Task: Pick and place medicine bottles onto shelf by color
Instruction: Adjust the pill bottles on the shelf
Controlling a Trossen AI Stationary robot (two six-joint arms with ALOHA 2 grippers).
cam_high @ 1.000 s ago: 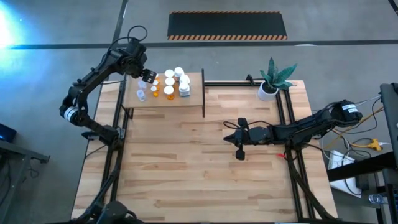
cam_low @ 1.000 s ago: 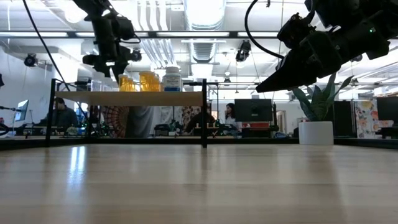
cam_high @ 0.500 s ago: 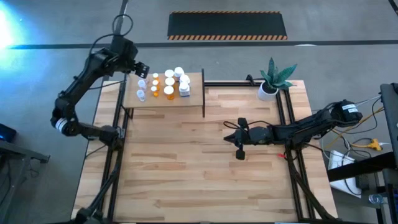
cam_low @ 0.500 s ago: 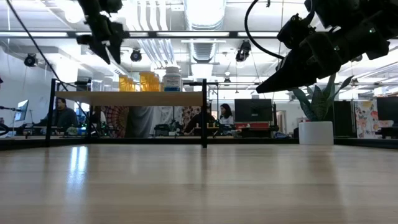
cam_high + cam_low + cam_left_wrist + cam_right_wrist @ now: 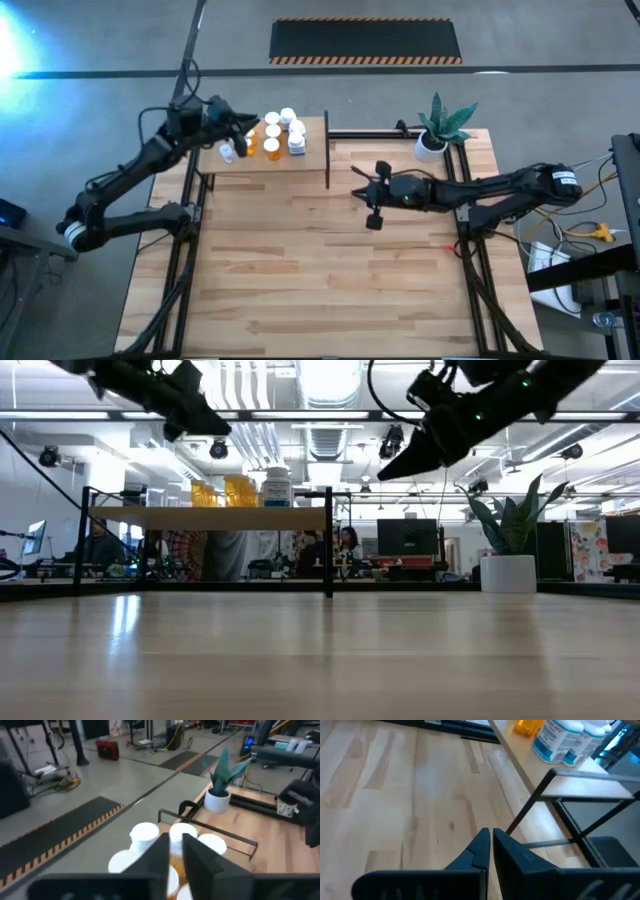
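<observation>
Several medicine bottles [image 5: 272, 135] with white caps, some orange and some white-bodied, stand on the light wooden shelf [image 5: 312, 160] at the table's far left. They also show in the low view as bottles [image 5: 240, 490] on the shelf board [image 5: 210, 518]. My left gripper [image 5: 248, 124] hangs above the shelf's left part, pointing about level toward the bottles [image 5: 145, 832]. Its fingers [image 5: 160, 855] are shut to a narrow slit with nothing between them. My right gripper [image 5: 355, 175] is shut and empty. It hovers above the table just right of the shelf's dark divider [image 5: 327, 150].
A white pot with a green plant [image 5: 431, 145] stands at the far right by the black rail. The wide planked tabletop [image 5: 320, 270] lies bare in front of the shelf. People sit in the room beyond the table in the low view.
My left gripper has lifted off the bottles, tipped from pointing down to about level, and its fingers have closed. The left arm's elbow has swung down toward the table's left near side. My right gripper has risen and gone toward the far edge and the shelf, staying shut.
</observation>
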